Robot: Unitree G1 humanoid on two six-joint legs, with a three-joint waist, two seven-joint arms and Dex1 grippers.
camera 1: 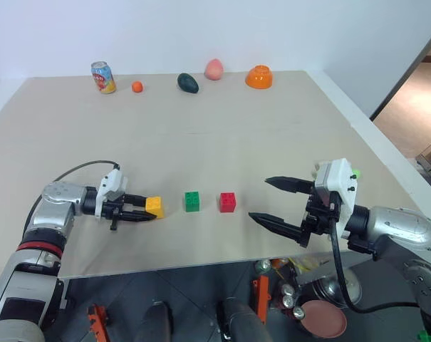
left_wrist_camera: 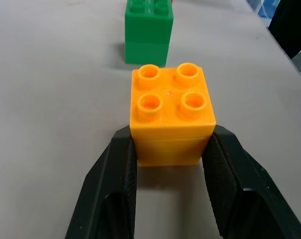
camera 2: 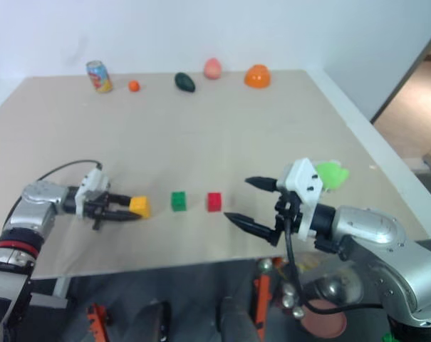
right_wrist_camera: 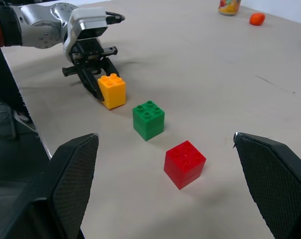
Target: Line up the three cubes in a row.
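Left wrist view: left pincer [left_wrist_camera: 172,164] pinching yellow cube [left_wrist_camera: 172,119] on counter [camera 1: 201,142], beside green cube [camera 1: 192,201]. Right pincer [camera 1: 272,201] spread wide, w/ nothing between.

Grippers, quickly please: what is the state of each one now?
Left gripper: closed on the yellow-orange cube, which sits on the table.
Right gripper: open wide, holding nothing.

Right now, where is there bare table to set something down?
Free: the wide middle between the cube row and the far soda can, avocado and orange bowl. Crowded: near edge, yellow cube, green cube, red cube.
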